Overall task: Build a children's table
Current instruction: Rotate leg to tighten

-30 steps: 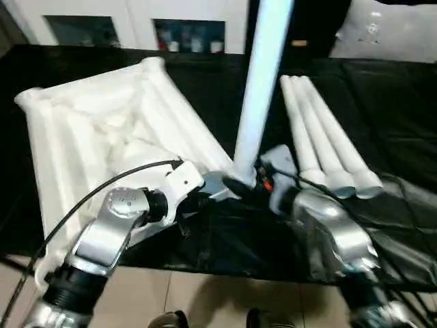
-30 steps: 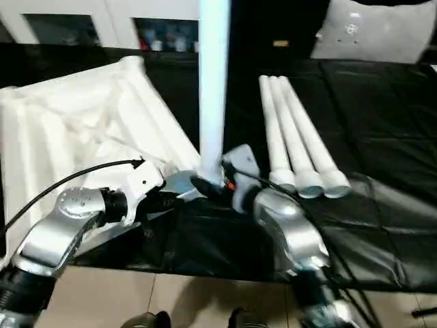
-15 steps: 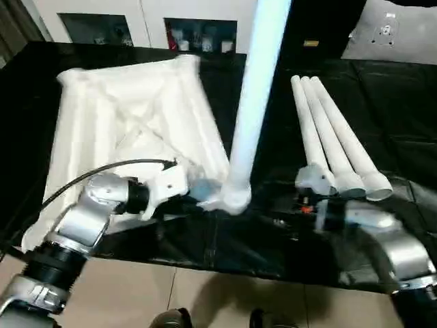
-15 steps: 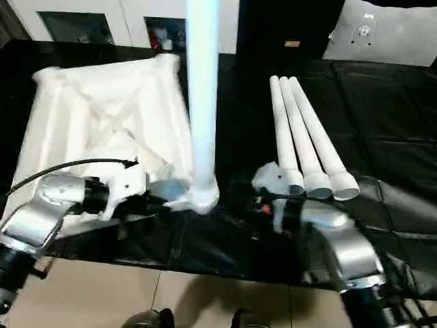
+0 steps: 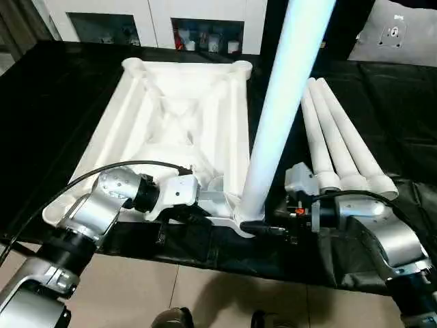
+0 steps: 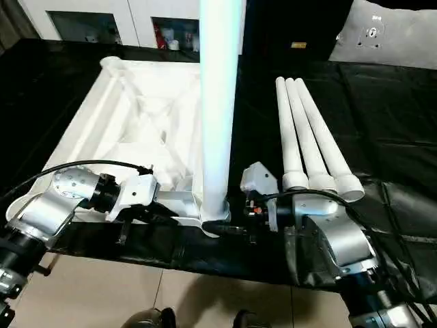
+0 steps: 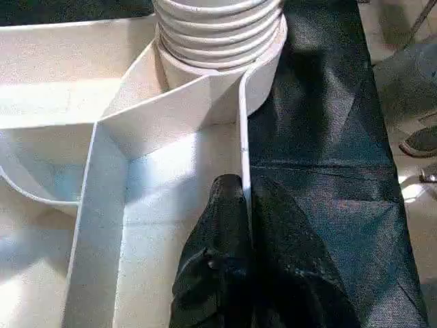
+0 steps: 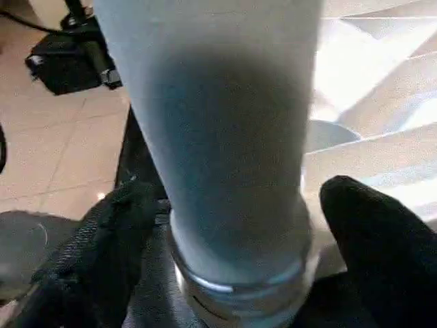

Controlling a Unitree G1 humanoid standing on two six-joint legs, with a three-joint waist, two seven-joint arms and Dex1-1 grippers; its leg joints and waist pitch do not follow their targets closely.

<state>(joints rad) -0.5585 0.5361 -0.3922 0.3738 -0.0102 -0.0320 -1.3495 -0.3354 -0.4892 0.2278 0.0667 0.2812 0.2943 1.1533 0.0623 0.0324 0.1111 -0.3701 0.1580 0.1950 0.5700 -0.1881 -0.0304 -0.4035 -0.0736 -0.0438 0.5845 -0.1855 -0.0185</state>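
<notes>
The top (image 5: 184, 130) lies underside up on the black sheet (image 5: 382, 102), so its sockets are open to the legs. The left gripper (image 7: 244, 198) pinches a rib near the corner to steady it. One leg (image 5: 276, 123) stands in that near socket; the right gripper (image 8: 225, 225) surrounds its base with fingers spread, probably to guide it. Three legs (image 5: 341, 147) wait beside.

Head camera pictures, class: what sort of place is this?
Probably an indoor room used as a work area: a black-covered work surface, a beige tiled floor, and a white cabinet with glass doors behind.
</notes>
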